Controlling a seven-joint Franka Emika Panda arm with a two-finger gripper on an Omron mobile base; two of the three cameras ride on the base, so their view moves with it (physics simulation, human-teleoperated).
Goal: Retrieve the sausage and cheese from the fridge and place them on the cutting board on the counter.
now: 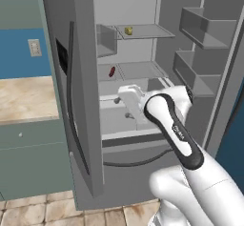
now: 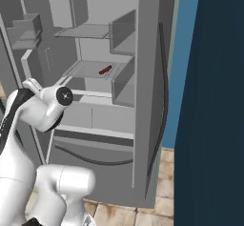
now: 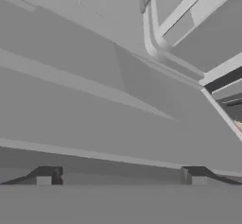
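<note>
Fridge (image 1: pixel 86 39): both doors stood open, but the left one only partly, and it still blocked the left part of the shelves.
Sausage (image 1: pixel 111 71): it lay on the middle shelf, toward the left side as you faced in; in the right base view it was the dark red link (image 2: pixel 105 69) near the shelf's front.
Cheese (image 1: pixel 128 30): it sat one shelf higher, well apart from the sausage.
Gripper (image 3: pixel 121 176): the jaws were spread wide and held nothing; the hand was low in the fridge, below the sausage's shelf, looking at plain grey walls.
Step in hand: I judged that you were moving to push the left door open wider from inside.
How to do it well: for the sausage afterwards, you needed to raise the hand above the shelf edge before going in, then turn the fingers across the link, not along it.
Risk: the shelf front and the door bins (image 1: pixel 202 27) were close to the arm.
Counter (image 1: pixel 26 98): it was to the left of the fridge.
</note>
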